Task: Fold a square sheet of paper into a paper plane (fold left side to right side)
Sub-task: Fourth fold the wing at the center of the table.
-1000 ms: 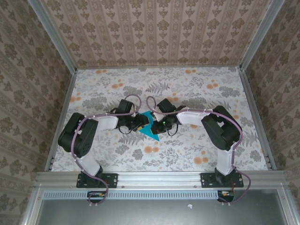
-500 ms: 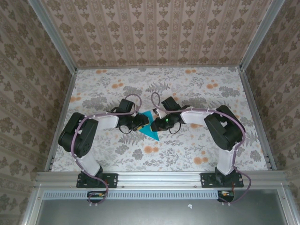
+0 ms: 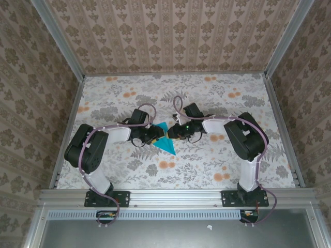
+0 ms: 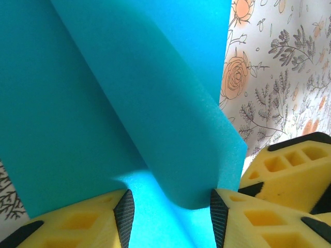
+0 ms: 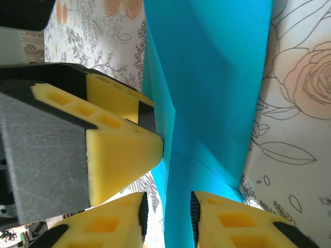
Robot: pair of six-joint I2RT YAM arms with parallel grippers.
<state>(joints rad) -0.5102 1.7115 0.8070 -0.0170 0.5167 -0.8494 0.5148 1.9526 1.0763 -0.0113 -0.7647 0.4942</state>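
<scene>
The cyan-blue sheet of paper [image 3: 166, 144] lies folded into a pointed shape at the table's middle, between my two grippers. My left gripper [image 3: 156, 135] comes in from the left. In the left wrist view its jaws [image 4: 169, 217] stand part open over the paper [image 4: 103, 77], with a gap from pad to pad. My right gripper [image 3: 171, 135] faces it from the right. Its jaws [image 5: 166, 217] stand open around the paper [image 5: 217, 77], with a gap showing beside the left pad. One left-gripper finger [image 5: 119, 144] presses the paper's edge.
The floral tablecloth [image 3: 217, 103] is bare round the paper. Patterned walls with metal rails [image 3: 72, 103] close in the left, right and back. Both arms bend inward and their wrists nearly meet at the centre. A right-gripper finger [image 4: 289, 165] sits close beside the left jaws.
My right gripper has opened and let go of the paper, and its wrist has drawn back a little to the right. The left gripper stays part open and has not moved.
</scene>
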